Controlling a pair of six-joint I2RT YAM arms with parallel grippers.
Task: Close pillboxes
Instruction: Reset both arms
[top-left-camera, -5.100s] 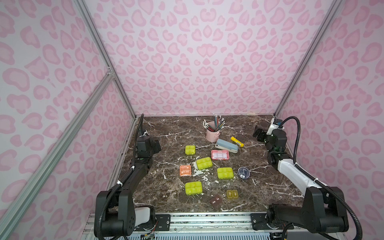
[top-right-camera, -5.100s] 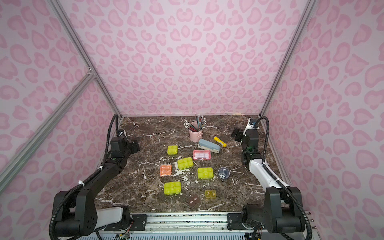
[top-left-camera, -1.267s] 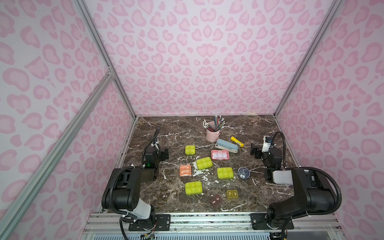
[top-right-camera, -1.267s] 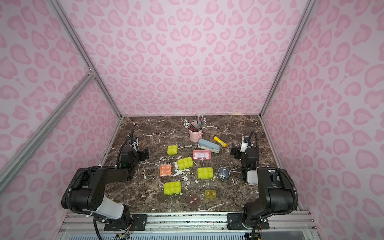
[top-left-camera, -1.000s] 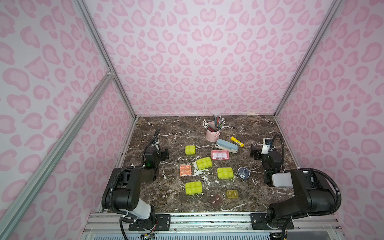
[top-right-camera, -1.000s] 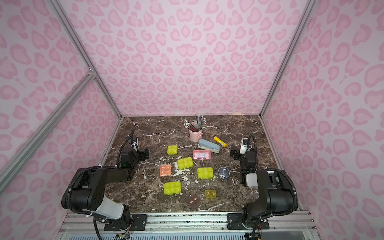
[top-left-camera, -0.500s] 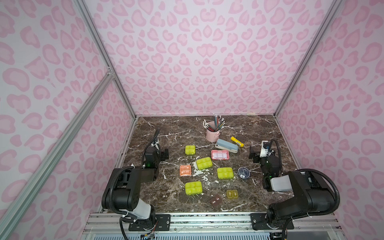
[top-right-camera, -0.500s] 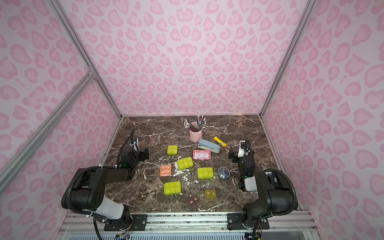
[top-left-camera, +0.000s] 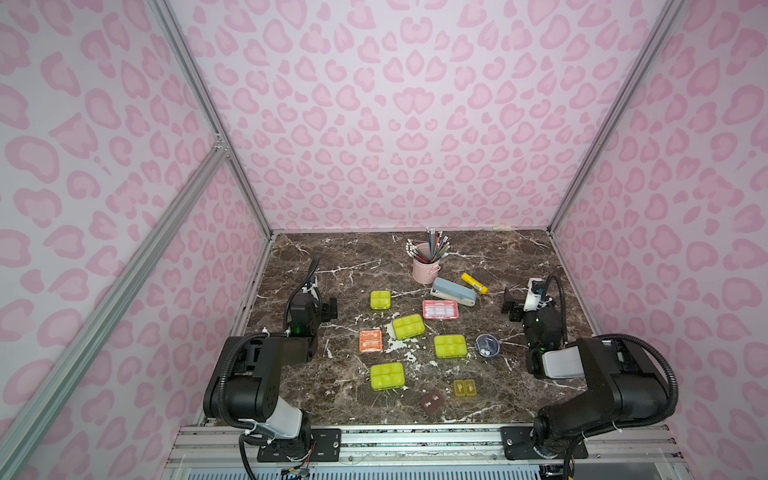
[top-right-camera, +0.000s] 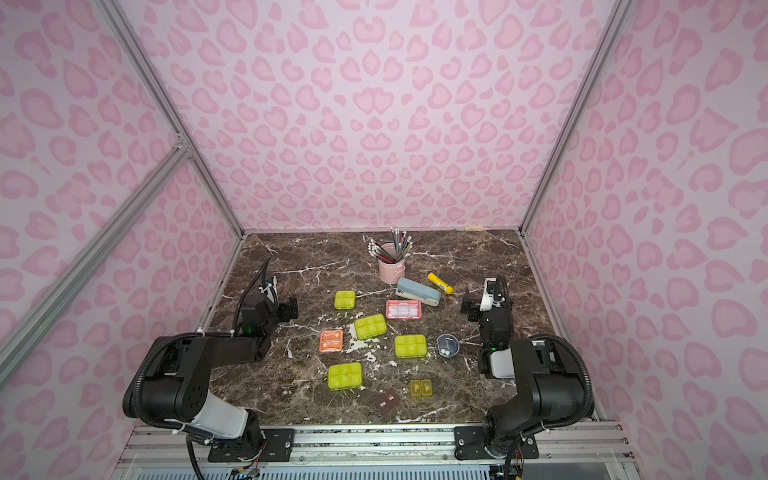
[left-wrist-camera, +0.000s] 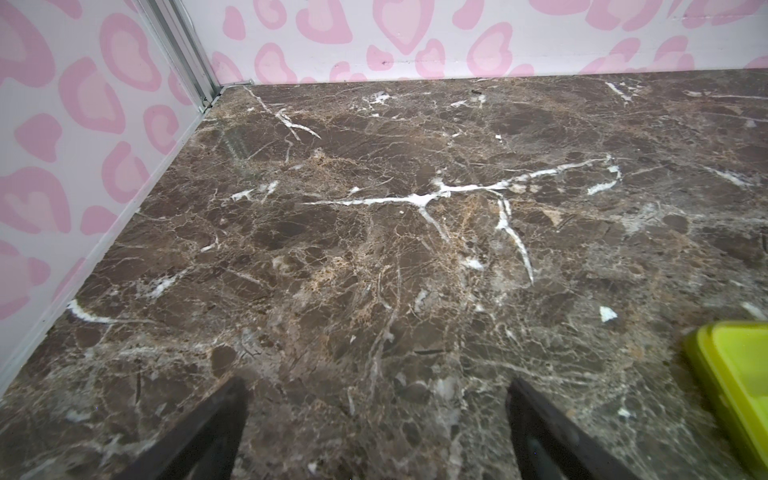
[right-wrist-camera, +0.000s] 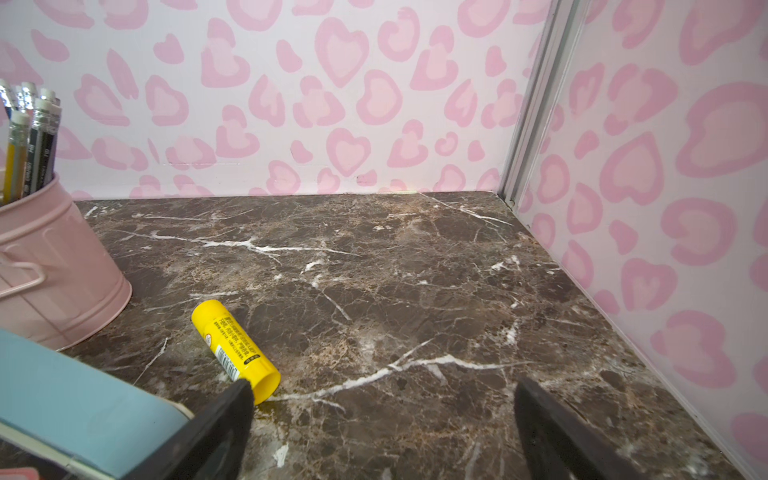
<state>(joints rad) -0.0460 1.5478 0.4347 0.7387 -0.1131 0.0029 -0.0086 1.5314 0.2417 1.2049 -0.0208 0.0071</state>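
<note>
Several yellow-green pillboxes (top-left-camera: 409, 326) (top-right-camera: 370, 326) lie mid-table in both top views, lids flat. Around them lie a pink pillbox (top-left-camera: 440, 309), an orange one (top-left-camera: 370, 341), a round dark-blue one (top-left-camera: 486, 345), an olive one (top-left-camera: 464, 388) and a brown one (top-left-camera: 432, 401). My left gripper (top-left-camera: 328, 309) (left-wrist-camera: 376, 386) hovers open and empty over bare marble, left of the boxes. One yellow-green pillbox (left-wrist-camera: 731, 386) shows at the edge of the left wrist view. My right gripper (top-left-camera: 511, 305) (right-wrist-camera: 382, 388) is open and empty, right of the boxes.
A pink pencil cup (top-left-camera: 426, 268) (right-wrist-camera: 54, 266), a grey-blue stapler (top-left-camera: 453, 291) (right-wrist-camera: 83, 399) and a yellow glue stick (top-left-camera: 474, 283) (right-wrist-camera: 235, 347) sit behind the boxes. The glue stick lies just beyond one right finger. Pink patterned walls close in three sides.
Since five seconds ago both arms have folded back toward their bases. In the last second the right gripper has shifted slightly; the left arm is still.
</note>
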